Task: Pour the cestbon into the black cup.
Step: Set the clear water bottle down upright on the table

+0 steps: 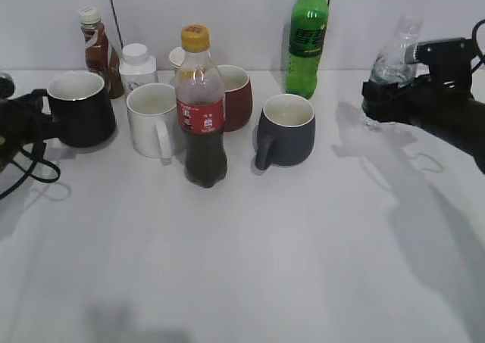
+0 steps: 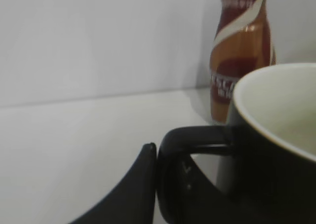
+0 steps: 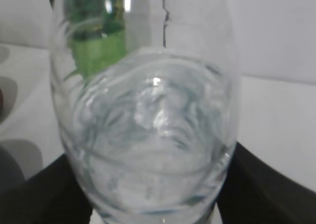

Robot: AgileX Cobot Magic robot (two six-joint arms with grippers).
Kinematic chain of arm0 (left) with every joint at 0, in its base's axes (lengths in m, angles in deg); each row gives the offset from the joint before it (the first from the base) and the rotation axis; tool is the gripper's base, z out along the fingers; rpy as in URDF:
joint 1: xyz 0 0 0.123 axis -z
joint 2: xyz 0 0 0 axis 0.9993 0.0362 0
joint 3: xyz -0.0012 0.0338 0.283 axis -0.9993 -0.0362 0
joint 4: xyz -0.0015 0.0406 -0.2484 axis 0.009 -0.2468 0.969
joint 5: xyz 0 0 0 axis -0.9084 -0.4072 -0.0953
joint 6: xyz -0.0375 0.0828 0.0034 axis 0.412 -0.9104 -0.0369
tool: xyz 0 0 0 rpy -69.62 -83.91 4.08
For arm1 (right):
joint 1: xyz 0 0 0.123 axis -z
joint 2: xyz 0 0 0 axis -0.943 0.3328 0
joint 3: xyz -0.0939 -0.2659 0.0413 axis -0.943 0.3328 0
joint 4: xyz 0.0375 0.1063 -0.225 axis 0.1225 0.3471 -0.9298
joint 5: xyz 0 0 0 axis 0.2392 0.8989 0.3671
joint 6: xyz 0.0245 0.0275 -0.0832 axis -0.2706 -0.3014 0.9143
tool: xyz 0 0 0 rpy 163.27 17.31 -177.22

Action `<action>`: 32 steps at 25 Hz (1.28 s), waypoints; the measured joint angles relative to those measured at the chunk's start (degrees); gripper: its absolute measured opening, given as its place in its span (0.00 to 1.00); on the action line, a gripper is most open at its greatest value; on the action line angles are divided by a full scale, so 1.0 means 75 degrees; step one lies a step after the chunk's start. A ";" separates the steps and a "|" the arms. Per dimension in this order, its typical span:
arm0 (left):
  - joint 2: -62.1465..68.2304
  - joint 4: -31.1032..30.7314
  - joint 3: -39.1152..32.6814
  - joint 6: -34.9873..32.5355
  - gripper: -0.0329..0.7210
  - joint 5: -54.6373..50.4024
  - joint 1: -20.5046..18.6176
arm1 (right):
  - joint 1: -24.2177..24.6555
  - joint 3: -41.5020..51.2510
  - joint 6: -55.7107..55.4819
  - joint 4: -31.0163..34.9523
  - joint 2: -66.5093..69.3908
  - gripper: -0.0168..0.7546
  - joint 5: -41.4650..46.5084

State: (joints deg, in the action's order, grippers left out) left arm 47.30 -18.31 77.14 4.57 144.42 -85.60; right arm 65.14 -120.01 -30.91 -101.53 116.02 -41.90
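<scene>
The black cup (image 1: 79, 108) stands at the far left of the table, white inside, its handle pointing left. My left gripper (image 1: 33, 114) is shut on that handle; in the left wrist view a black finger (image 2: 163, 184) presses against the loop of the cup (image 2: 269, 150). The cestbon (image 1: 394, 55), a clear bottle with water in it, is held at the far right, tilted slightly, off the table. My right gripper (image 1: 386, 101) is shut on its lower body. In the right wrist view the bottle (image 3: 153, 125) fills the frame between my black fingers (image 3: 155, 199). Its label is hidden.
Between the two stand a white mug (image 1: 151, 120), a red-labelled cola bottle (image 1: 201, 108), a dark red mug (image 1: 236, 93) and a grey-blue mug (image 1: 286, 131). A green soda bottle (image 1: 309, 36), brown bottle (image 1: 97, 51) and white jar (image 1: 138, 67) line the back wall.
</scene>
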 joint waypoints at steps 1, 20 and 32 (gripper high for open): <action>0.0080 0.0000 0.0007 0.0052 0.12 0.0000 -0.0014 | 0.0000 -0.0005 0.0043 0.0008 0.0107 0.65 -0.0047; 0.0684 -0.0293 -0.0060 0.0364 0.21 0.0563 -0.0117 | 0.0000 -0.0028 0.0118 -0.0305 0.1004 0.65 -0.0649; 0.0450 -0.0317 -0.0885 0.0364 0.51 0.0497 -0.0117 | 0.0000 -0.0028 0.0094 -0.0420 0.1044 0.86 -0.0834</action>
State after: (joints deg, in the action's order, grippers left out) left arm 50.67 -20.69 70.50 7.30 148.15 -86.48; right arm 65.14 -120.23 -30.21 -104.68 123.85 -48.16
